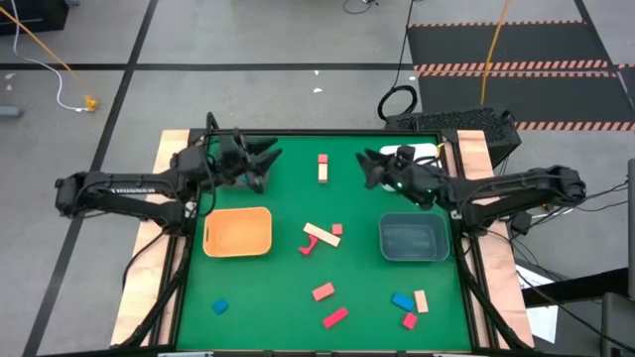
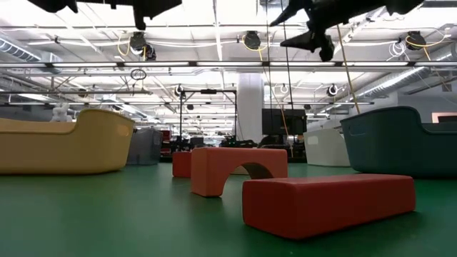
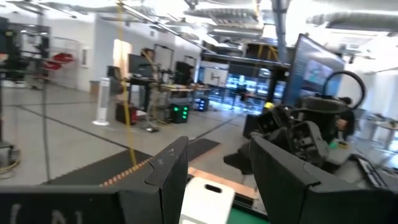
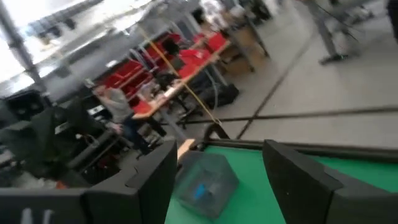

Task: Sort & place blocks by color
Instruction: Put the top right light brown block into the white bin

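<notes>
Surface (image 1: 298, 288): green mat.
Orange bin (image 1: 238, 231): just below left pincer (image 1: 260, 166).
Grey-blue bin (image 1: 414, 238): just below right pincer (image 1: 369, 169).
Blocks (image 1: 321, 238): scattered between and beyond both bins.

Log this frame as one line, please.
left claw open, raised | right claw open, raised | blocks on table | orange bin empty

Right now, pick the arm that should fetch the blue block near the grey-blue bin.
Right. The blue block lies just in front of the grey-blue bin, on the right gripper's side; the left gripper hovers beyond the orange bin.
</notes>
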